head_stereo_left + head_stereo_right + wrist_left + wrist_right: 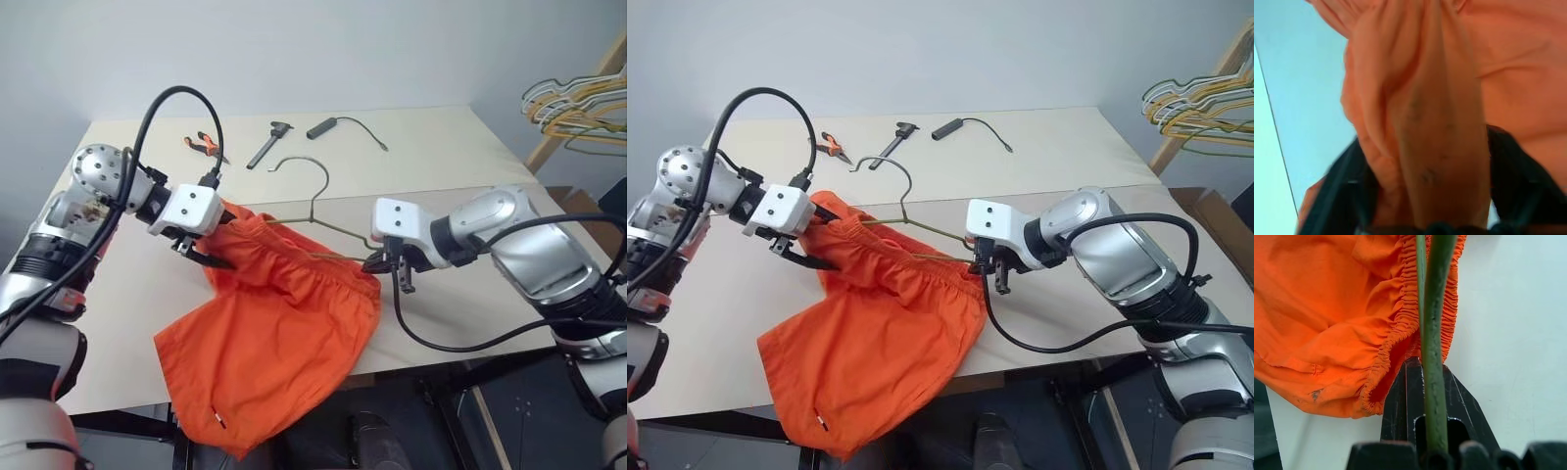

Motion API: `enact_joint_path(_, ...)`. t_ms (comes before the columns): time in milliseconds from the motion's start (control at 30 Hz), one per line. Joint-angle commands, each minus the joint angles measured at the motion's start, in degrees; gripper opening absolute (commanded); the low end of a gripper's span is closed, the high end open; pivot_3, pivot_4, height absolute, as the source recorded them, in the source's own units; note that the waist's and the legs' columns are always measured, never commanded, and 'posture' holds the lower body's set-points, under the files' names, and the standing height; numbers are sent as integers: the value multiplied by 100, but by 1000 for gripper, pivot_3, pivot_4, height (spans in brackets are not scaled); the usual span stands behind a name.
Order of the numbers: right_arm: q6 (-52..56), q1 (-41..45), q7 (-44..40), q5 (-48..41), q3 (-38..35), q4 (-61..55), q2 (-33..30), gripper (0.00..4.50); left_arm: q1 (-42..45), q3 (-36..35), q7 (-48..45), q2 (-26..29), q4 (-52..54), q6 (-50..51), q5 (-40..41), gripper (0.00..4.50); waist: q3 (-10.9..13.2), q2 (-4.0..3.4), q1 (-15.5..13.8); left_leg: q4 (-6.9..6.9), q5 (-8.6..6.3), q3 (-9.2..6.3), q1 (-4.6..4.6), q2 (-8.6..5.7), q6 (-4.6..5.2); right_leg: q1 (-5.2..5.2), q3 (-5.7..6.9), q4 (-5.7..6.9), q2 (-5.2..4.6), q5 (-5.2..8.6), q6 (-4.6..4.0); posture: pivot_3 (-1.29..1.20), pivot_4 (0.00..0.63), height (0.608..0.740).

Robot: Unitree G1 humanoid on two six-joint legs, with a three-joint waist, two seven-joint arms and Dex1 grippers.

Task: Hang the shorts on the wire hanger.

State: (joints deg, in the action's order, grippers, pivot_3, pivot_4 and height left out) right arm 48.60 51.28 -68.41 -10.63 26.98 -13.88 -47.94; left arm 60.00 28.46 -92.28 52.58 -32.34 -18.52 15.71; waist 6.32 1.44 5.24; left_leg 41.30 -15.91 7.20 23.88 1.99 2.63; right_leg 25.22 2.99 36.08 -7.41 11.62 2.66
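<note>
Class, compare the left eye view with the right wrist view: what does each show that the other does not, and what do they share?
Left eye view alone: the hanger's hook, the left tool at the shorts' waistband, pliers, a caliper, a cabled black device and the bunched hangers on a rack.

Right wrist view alone: the right tool shut on the wire hanger, seen close up against the gathered elastic.

Both: the orange shorts and the table.

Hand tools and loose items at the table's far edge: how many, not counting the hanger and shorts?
3: orange-handled pliers furthest to the left, a dark grey caliper in the middle, a black cabled stick-shaped device to the right. The orange shorts may hide more.
</note>
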Motion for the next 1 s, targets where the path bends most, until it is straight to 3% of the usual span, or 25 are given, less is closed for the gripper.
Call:
enact_joint_path(33, 62, 228, -43, 75, -75, -82, -19, 0, 199, -82, -22, -86, -34, -124, -93, 1658, -4, -1, 30, 3, -1, -1, 1, 0, 2, 0, -1, 1, 0, -1, 2, -163, 41, 740)
enact_joint_path(233, 237, 270, -41, 120, -64, -98, -10, 0, 159, -177, -22, -174, -21, -81, -92, 14, -16, -1, 104, 9, -2, -8, 1, 2, 3, 1, -3, 2, 0, -2, 3, -171, 36, 740)
enact_joint_path(400, 138, 185, -9, 112, -148, -186, -56, 0, 64, -387, -22, -263, 40, 240, -15, 14, -25, -1, 182, 14, -2, -30, 1, 1, 4, 0, -6, 8, 0, -3, 6, -180, 31, 740)
enact_joint_path(500, 109, 109, 53, 135, -205, -222, -140, 743, 3, -480, -22, -275, 97, 424, 25, 0, -27, -1, 199, 19, -3, -31, 1, 1, 5, 0, -7, 8, 0, -4, 7, -184, 30, 740)
enact_joint_path(600, 225, -56, 172, 115, -449, -188, -357, 1806, -117, -571, -22, -212, 190, 650, 119, 0, -30, -1, 196, 22, -5, -32, 1, 1, 8, 0, -9, 9, 0, -4, 7, -183, 31, 740)
enact_joint_path(867, 1025, -956, 691, -403, -2077, -306, -939, 4425, -401, -866, -22, -101, 294, 1146, 208, 0, -31, -2, 176, 37, -13, -29, 5, 2, 21, 0, -15, 5, -2, -8, 13, -198, 55, 740)
enact_joint_path(1000, 1513, -1828, 892, -909, -3225, -583, -926, 4467, -433, -1022, -22, -169, 207, 1343, 150, 0, -31, -2, 156, 39, -15, -29, 5, 1, 24, -2, -15, 2, -3, -8, 14, -202, 67, 740)
